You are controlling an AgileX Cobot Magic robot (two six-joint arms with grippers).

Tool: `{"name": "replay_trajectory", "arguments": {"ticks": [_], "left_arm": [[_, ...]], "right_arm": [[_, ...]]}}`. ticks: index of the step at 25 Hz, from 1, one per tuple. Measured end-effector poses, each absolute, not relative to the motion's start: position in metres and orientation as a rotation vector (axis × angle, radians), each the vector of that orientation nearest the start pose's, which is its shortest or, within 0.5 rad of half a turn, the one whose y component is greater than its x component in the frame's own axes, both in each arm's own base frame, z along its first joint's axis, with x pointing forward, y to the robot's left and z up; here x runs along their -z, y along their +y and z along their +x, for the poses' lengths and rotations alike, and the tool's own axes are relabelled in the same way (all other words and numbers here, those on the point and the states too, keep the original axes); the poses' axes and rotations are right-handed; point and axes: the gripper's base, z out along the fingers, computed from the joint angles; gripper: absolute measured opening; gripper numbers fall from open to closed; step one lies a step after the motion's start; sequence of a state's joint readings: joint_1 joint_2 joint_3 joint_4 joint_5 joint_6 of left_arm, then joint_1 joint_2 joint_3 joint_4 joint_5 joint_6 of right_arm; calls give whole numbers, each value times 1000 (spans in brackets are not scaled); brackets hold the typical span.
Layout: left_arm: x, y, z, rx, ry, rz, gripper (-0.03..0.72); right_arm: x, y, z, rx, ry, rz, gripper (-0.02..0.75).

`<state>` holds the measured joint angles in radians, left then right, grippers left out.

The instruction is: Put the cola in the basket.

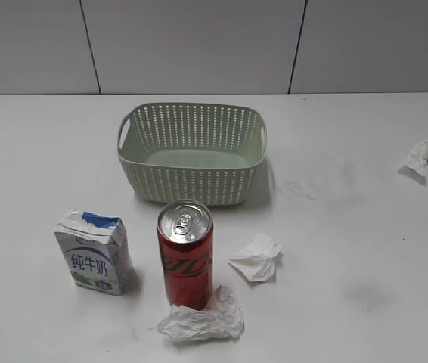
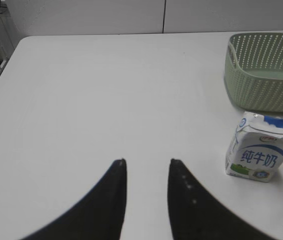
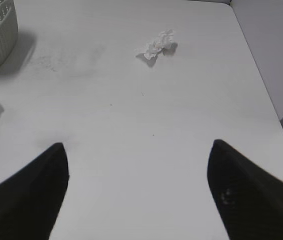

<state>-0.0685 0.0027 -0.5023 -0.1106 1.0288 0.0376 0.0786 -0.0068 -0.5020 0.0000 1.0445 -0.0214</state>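
Standing upright on the worktop point(image 1: 32, 151), the cola point(image 1: 185, 253) sits just in front of the basket point(image 1: 192, 153), beside a milk carton point(image 1: 93, 251). The left tool point(image 2: 146, 162) hangs with fingers narrowly parted, holding nothing. The right tool point(image 3: 137, 145) is spread wide over bare worktop, also holding nothing.

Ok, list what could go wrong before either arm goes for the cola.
1. The cola can is tall and slim, so an off-centre grasp could tip it over.
2. A crumpled tissue lies against its base and another tissue sits close on its right; fingers coming in low might catch them.
3. The milk carton stands close on its left, so a wide approach by the left gripper may knock it. The basket is just behind.
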Motion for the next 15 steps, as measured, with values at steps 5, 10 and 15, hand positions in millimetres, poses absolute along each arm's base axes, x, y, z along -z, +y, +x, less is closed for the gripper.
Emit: {"name": "replay_trajectory", "arguments": {"ticks": [5, 10, 15], "left_arm": [[-281, -8, -4, 151, 2008, 110, 229], [-281, -8, -4, 151, 2008, 110, 229], [-281, -8, -4, 151, 2008, 110, 229]], "right_arm": [[-279, 0, -5, -36, 2017, -101, 655], [-279, 0, -5, -36, 2017, -101, 652], [-279, 0, -5, -36, 2017, -101, 643]]}}
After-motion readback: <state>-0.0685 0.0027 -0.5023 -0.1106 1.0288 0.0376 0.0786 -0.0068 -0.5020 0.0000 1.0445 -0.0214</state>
